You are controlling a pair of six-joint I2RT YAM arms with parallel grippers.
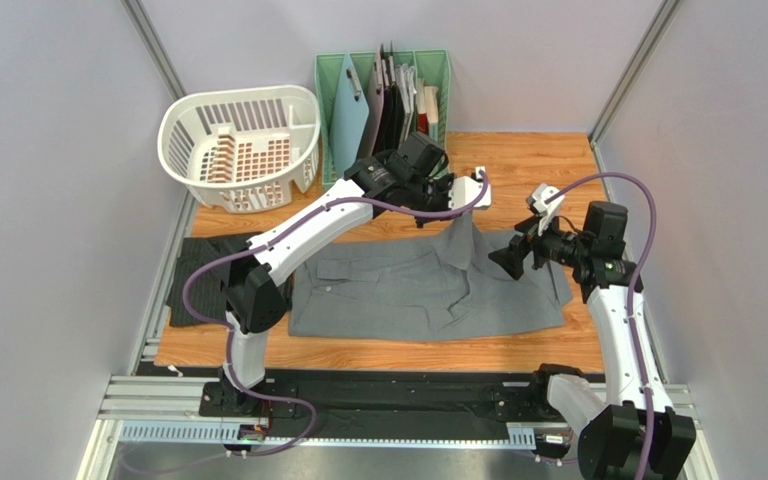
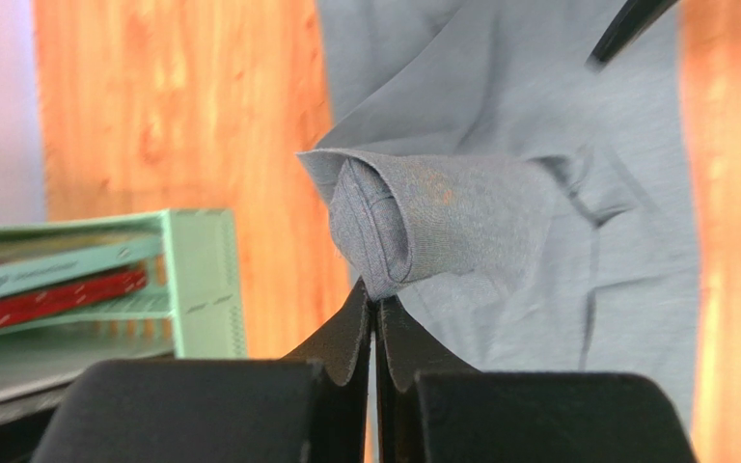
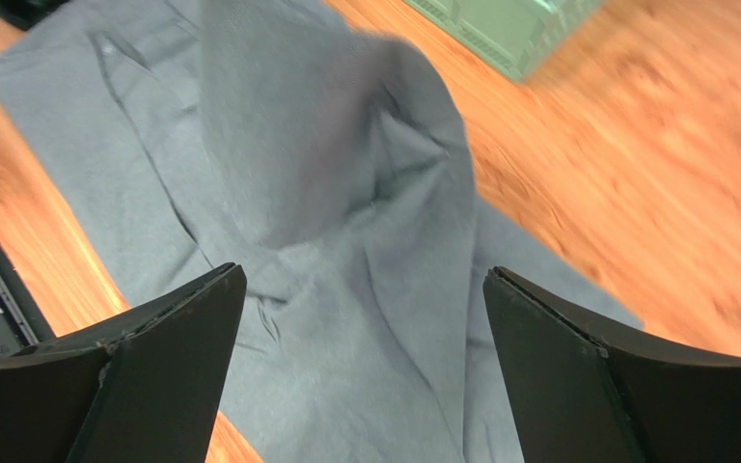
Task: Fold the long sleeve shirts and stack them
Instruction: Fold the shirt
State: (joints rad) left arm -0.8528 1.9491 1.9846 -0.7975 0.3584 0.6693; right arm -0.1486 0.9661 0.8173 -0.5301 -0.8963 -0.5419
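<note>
Two claws differ: the left gripper is clenched on a raised fold of the grey shirt, its fingertips hard to make out from above, its arm stretched across the table. The right gripper hangs released over the shirt's right side. The dark shirt lies at left, partly hidden under the left arm.

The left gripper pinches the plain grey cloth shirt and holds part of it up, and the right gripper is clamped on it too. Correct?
Not quite. The right gripper is open, holding nothing; the right wrist view shows it. The left gripper does pinch the plain grey cloth shirt and hold part of it up.
</note>
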